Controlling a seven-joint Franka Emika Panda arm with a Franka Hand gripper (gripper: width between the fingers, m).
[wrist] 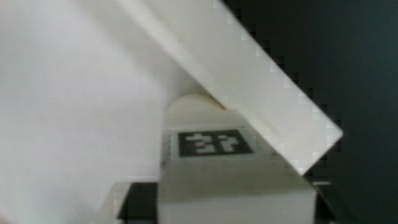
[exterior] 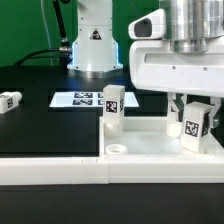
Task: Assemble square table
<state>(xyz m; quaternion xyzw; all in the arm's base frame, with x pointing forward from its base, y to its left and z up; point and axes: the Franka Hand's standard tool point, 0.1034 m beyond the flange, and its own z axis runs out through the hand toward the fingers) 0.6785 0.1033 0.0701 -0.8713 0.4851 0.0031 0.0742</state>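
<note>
The square table's white top (exterior: pixel 150 142) lies flat at the front, and its raised rim (wrist: pixel 267 95) runs slantwise through the wrist view. One tagged white leg (exterior: pixel 113 108) stands upright at its left end, beside a round hole (exterior: pixel 118 149). My gripper (exterior: pixel 196 120) hangs over the right end, shut on a second upright leg (exterior: pixel 195 124) whose tag faces the camera. In the wrist view that leg (wrist: pixel 222 165) fills the gap of the gripper (wrist: pixel 222 205), with dark fingers (wrist: pixel 143 200) against its sides. A third leg (exterior: pixel 10 100) lies on the black table at the exterior view's left.
A long white barrier wall (exterior: pixel 55 172) runs along the front edge below the table top. The marker board (exterior: pixel 85 98) lies flat behind the standing leg. The robot's base (exterior: pixel 95 40) rises at the back, in front of a green backdrop.
</note>
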